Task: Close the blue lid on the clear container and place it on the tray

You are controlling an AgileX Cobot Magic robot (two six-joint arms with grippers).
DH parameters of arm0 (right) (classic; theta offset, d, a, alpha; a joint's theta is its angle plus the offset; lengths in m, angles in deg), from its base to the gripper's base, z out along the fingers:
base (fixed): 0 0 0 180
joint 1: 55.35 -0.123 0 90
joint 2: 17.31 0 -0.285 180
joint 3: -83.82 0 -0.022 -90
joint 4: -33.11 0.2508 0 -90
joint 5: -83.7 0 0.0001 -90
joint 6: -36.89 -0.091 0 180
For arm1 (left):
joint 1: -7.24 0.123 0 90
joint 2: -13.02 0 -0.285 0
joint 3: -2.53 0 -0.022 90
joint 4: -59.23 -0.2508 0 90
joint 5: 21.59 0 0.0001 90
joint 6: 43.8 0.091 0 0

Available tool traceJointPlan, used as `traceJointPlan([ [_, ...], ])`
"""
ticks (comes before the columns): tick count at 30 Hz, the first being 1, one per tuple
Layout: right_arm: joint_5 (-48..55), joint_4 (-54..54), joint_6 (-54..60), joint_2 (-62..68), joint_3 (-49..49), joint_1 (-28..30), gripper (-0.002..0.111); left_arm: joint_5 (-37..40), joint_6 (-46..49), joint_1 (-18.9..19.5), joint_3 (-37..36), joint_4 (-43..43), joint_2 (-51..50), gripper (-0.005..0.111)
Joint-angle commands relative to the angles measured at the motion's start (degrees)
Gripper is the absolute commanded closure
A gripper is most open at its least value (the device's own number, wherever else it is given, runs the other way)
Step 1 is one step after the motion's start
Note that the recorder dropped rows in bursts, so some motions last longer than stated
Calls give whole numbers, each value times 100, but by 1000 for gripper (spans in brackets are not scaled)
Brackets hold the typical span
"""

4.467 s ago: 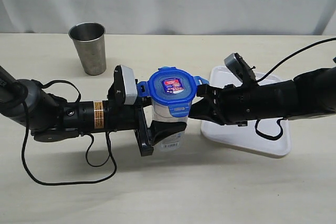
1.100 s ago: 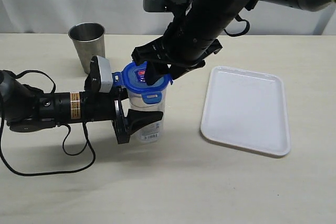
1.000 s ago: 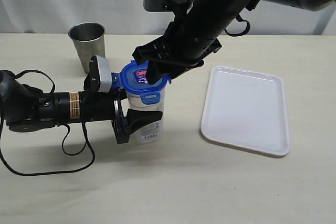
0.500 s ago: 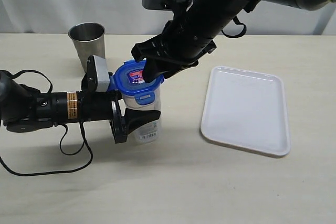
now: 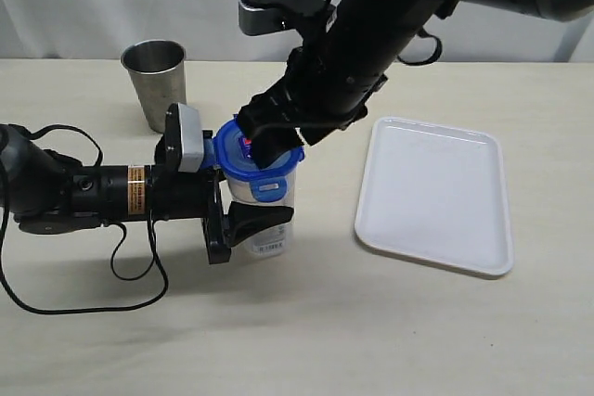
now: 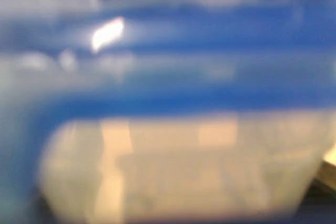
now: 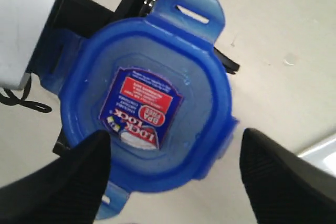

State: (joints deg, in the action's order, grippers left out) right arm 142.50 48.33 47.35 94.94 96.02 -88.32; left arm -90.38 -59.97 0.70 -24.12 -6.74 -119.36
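Two claws are engaged. At left, the clear container (image 5: 271,240) is clamped at its side by the left gripper (image 5: 249,225). The blue lid (image 7: 147,98) sits on it, with at least one flap sticking out, and the right gripper (image 5: 269,141) is spread wide above. Snapping the flaps down seems called for next, then carriage to the tray (image 5: 436,197), well apart at right.

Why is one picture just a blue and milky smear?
Left wrist view: camera too close to the blue lid and clear container, so both are out of focus, with one glare spot. Right wrist view: the sticker print is sharp. Exterior view: even light, soft shadows.
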Motion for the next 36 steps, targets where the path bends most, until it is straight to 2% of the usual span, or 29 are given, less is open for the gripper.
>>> traceJointPlan([
  [1,-140,-959,-130,-647,-14,-41,42,-117,-53,-9,51,146,47,107],
  [5,-308,-1162,217,-1144,-14,-56,42,-117,-53,-9,51,159,47,107],
  [8,72,-661,2069,-1402,-14,-306,46,-117,-53,-9,51,159,47,107],
  [10,258,-816,2468,-1409,-14,-657,51,-117,-53,-9,51,159,47,107],
  [14,25,-1897,2036,-1318,-217,-1262,52,-117,-53,-9,51,117,47,107],
  [18,-643,-2838,1922,-1184,-840,-1722,52,-117,-53,-9,51,73,47,107],
  [23,-1537,-4564,784,-1168,-1556,-2044,56,-117,-53,-9,51,65,47,107],
  [27,-1764,-4777,639,-1053,-1858,-2044,69,-117,-53,-9,51,65,47,107],
  [36,-1823,-4537,857,-1041,-1946,-2053,69,-117,-53,-9,51,65,47,107],
])
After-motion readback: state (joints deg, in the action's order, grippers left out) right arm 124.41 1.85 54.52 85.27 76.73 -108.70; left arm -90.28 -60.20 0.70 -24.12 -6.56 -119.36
